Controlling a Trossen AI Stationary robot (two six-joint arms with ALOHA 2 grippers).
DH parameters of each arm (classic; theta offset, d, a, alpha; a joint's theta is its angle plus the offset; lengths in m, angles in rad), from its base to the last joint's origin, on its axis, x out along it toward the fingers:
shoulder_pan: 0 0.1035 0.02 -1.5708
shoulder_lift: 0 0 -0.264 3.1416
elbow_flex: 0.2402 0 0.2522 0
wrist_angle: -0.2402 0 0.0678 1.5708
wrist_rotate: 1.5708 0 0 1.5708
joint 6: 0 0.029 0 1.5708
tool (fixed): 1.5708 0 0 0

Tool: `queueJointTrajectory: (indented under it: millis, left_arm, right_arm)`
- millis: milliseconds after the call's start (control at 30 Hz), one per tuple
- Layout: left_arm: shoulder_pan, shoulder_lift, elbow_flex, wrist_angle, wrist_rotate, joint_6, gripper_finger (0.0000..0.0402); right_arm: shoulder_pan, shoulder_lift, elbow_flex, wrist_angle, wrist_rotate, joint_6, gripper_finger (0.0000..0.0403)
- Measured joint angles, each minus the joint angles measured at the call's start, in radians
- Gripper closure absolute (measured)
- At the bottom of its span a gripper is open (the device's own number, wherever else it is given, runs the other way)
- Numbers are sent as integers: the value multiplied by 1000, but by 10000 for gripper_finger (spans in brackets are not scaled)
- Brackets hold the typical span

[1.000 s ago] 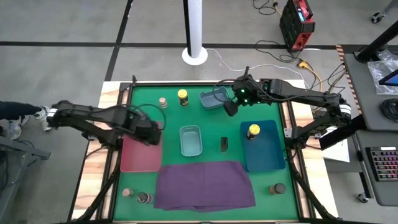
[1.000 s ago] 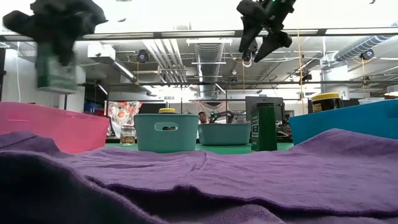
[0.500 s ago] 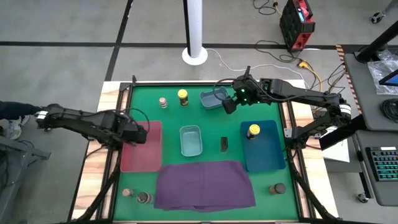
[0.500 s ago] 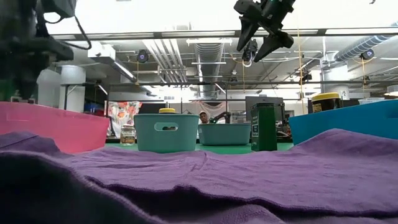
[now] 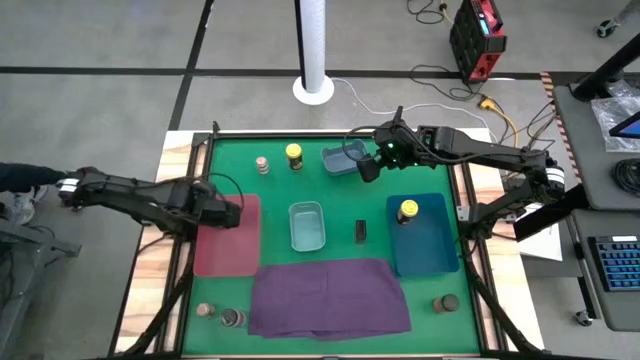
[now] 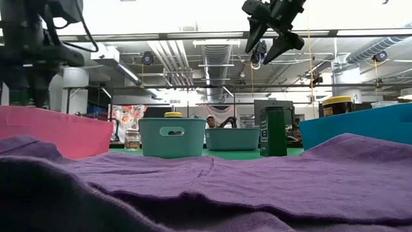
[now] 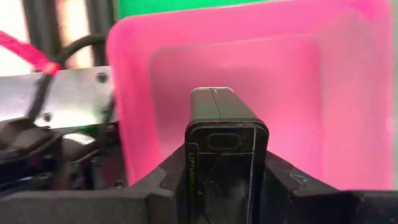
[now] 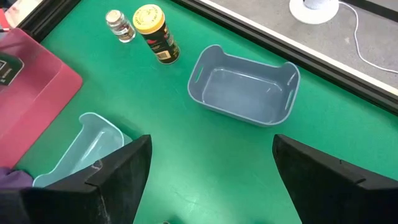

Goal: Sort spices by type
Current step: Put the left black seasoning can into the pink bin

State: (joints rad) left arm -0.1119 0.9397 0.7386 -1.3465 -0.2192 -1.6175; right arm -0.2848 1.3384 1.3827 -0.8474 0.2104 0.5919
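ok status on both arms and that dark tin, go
Left gripper shut on dark tin, over pink tray. Right gripper open, high above the grey bin, holding nothing. Nothing in the way.

The pink tray (image 7: 348,93) under the left gripper (image 7: 224,180) looks like smooth moulded plastic with a soft sheen. The dark tin (image 7: 225,149) clamped between that gripper's fingers has a glossy, slightly scuffed painted metal face. The fingers (image 7: 292,186) themselves are matt black plastic.

Below the right gripper (image 8: 208,180) the table mat (image 8: 348,143) is a flat, matt green surface. The grey-blue bin (image 8: 245,87) ahead of it is smooth, satin plastic, as is the pale teal bin (image 8: 81,152) off to its side. The yellow-lidded jar (image 8: 154,32) beyond has a glossy label and plastic cap.

Nearest the low camera, the purple cloth (image 6: 212,187) is soft woven fabric, finely fuzzy and wrinkled. The table edge (image 5: 150,270) is bare pale wood.
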Motion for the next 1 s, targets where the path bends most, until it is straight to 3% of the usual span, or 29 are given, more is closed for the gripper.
queueJointTrajectory:
  millis: [367,433,600,1000]
  left_arm:
    - [20,65,14,32,14,3,299]
    - [19,66,37,102,18,4,299]
    - [41,109,68,154,-53,28,299]
    - [115,230,51,175,22,182,299]
  right_arm:
    - [-11,0,0,0,0,-14,81]
    - [-11,0,0,-1,0,-15,78]
    - [-11,0,-1,-4,0,-17,77]
    - [-11,0,-1,-7,0,-29,77]
